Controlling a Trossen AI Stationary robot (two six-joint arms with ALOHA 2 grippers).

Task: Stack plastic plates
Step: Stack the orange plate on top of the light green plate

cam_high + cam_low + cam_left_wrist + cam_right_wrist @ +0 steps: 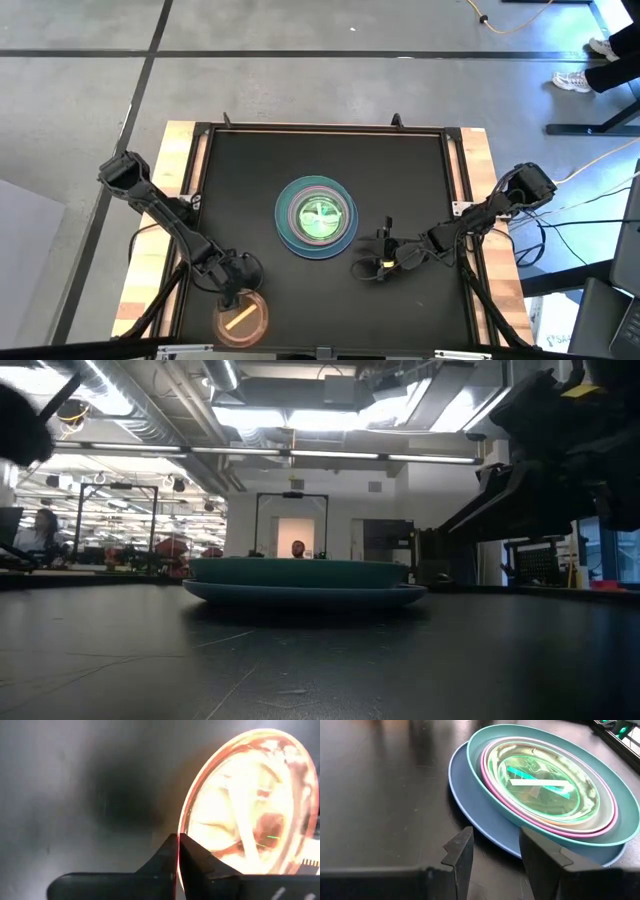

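Note:
A stack of plastic plates (316,217) sits at the table's middle: a blue one (470,795) on the bottom, then teal (625,820), then pink, with a translucent green striped plate (540,785) on top. In the low view the stack (305,582) rests flat on the table. My left gripper (237,288) is near the table's near-left corner, shut on a translucent orange plate (241,318). My right gripper (368,264) hovers open just right of and nearer than the stack, with its fingers (460,855) pointing at the blue plate's edge. My left gripper (178,840) pinches the orange plate's rim (181,827) between its two fingertips, at the edge facing the table's middle. The plate (250,805) extends away beyond the fingers toward the near edge. Whether it rests on the table, I cannot tell.
The black table top (400,170) has free room all around the stack. Wooden strips (170,170) run along the left and right sides. A person's shoes (585,65) show on the floor at the far right.

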